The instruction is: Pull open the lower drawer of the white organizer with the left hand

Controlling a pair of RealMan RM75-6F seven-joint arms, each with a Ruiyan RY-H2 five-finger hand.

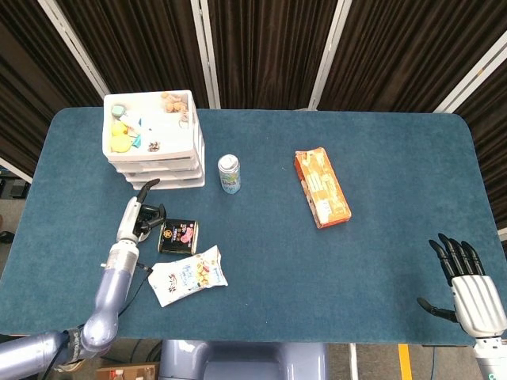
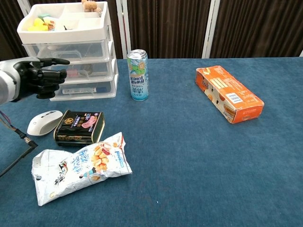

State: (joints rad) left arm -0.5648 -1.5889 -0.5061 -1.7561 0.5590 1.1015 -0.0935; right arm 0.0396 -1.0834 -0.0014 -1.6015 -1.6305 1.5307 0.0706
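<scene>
The white organizer point(image 1: 152, 136) point(image 2: 71, 47) stands at the table's back left, with three clear drawers under an open top tray. Its lower drawer point(image 1: 168, 183) point(image 2: 87, 90) sits flush and closed. My left hand point(image 1: 139, 214) point(image 2: 32, 78) hovers just in front of the drawers and above the white mouse point(image 2: 44, 122). It holds nothing, with its fingers half curled and its thumb stretched toward the organizer. It does not touch the drawer. My right hand point(image 1: 467, 279) rests with fingers spread at the front right table edge.
A drink can point(image 1: 229, 173) point(image 2: 138, 74) stands right of the organizer. A dark tin point(image 1: 178, 236) point(image 2: 79, 126) and a snack bag point(image 1: 188, 275) point(image 2: 78, 165) lie in front of it. An orange box point(image 1: 322, 187) point(image 2: 229, 93) lies at mid right.
</scene>
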